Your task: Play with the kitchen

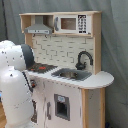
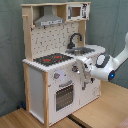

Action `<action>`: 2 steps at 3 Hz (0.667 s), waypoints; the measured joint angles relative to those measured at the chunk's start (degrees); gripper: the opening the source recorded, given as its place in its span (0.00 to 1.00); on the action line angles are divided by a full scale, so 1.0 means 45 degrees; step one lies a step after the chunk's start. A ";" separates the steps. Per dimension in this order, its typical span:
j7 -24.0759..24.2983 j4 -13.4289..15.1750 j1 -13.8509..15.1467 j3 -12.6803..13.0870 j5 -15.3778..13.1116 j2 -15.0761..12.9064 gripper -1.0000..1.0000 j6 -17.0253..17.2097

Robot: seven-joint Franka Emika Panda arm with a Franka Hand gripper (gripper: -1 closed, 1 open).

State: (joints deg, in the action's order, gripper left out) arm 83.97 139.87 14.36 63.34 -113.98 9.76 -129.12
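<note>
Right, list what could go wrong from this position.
1. The gripper sits tight against the kitchen front, just under the counter edge; any drift inward could knock the front panel.
2. In the first exterior view the arm hides the contact area, so only the second exterior view can confirm a misjudged reach.
</note>
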 joint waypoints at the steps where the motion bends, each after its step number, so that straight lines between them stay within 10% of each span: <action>1: 0.0419 -0.0028 -0.0028 0.0087 0.0012 0.0008 0.00 0.0372; 2: 0.0470 0.0028 -0.0026 0.0093 0.0018 -0.0016 1.00 0.0363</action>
State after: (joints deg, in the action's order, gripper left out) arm 86.08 140.00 14.24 63.76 -113.90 9.69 -127.48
